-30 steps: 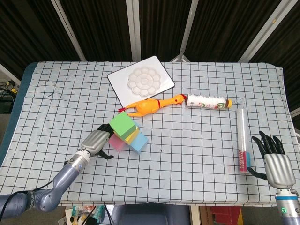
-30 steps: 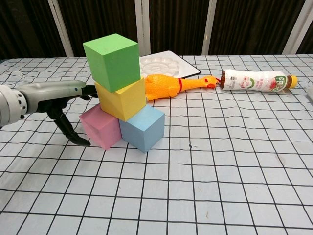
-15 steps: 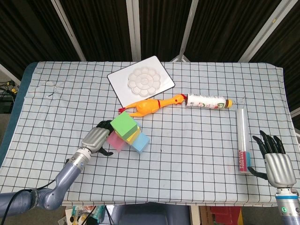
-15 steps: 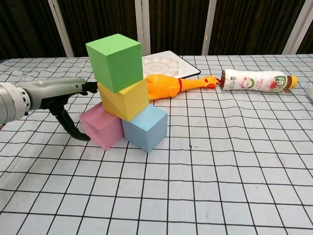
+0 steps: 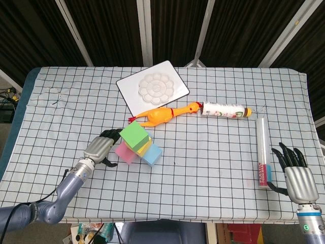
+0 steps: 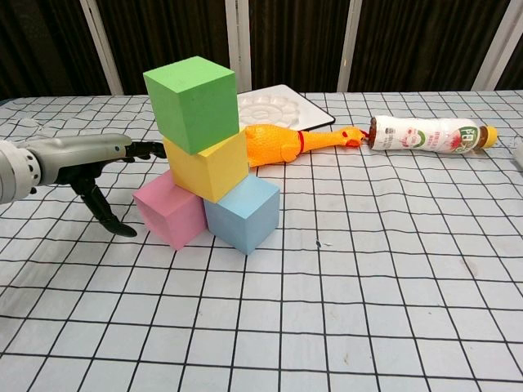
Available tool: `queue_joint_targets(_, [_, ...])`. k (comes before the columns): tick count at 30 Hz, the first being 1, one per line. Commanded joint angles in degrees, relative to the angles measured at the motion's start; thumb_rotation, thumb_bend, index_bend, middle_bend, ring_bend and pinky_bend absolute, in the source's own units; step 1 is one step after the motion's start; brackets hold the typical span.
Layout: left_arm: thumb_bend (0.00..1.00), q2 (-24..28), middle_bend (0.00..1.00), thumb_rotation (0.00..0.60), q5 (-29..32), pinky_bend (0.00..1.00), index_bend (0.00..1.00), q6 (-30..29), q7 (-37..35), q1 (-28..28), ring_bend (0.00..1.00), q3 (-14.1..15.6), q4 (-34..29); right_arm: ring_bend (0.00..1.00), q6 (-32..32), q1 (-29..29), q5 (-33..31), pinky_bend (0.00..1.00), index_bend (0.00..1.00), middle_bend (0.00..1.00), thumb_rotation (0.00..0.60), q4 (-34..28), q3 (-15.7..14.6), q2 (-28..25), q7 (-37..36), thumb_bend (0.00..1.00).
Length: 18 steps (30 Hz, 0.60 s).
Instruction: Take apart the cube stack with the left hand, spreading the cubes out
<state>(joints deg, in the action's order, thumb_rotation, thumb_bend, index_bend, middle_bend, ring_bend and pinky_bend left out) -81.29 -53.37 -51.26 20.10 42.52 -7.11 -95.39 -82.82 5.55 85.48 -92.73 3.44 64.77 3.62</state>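
Matt foam-like cubes (image 6: 208,167), glossy rubber chicken (image 6: 282,144), checked cloth table cover (image 6: 392,269).

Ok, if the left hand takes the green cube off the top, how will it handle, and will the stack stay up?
The green cube looks like matte foam: probably light and grippy rather than slick. It sits offset on the yellow cube, which bridges the pink cube and blue cube, so a sideways shove would likely topple things. The left hand would do better lifting straight up.
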Motion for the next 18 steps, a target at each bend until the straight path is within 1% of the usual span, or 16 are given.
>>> queue_joint_targets(1, [0.04,0.0,0.00,0.600,0.7,0.04,0.00,-1.2,1.8,0.3,0.00,0.3,-0.1,0.12,0.3,0.1,-0.1,0.05,0.14,0.03,0.600,0.1,0.0,0.0,0.0,0.03])
queue_joint_targets(5, [0.04,-1.0,0.01,0.600,1.1,0.04,0.00,-3.3,4.3,0.5,0.00,0.6,0.1,0.12,0.8,0.3,-0.1,0.05,0.14,0.03,0.600,0.0,-0.1,0.0,-0.1,0.03])
queue_joint_targets(15, [0.02,-4.7,0.01,0.600,5.9,0.04,0.00,-2.8,9.0,2.5,0.00,1.2,2.4,0.13,0.7,0.2,-0.4,0.05,0.14,0.03,0.600,0.0,0.0,-0.2,-0.8,0.03])
queue_joint_targets(18, [0.02,-5.7,0.01,0.600,6.7,0.04,0.00,-3.1,9.7,3.0,0.00,1.0,2.6,0.13,1.0,0.3,-0.4,0.05,0.14,0.03,0.600,0.1,-0.1,-0.3,-0.9,0.03])
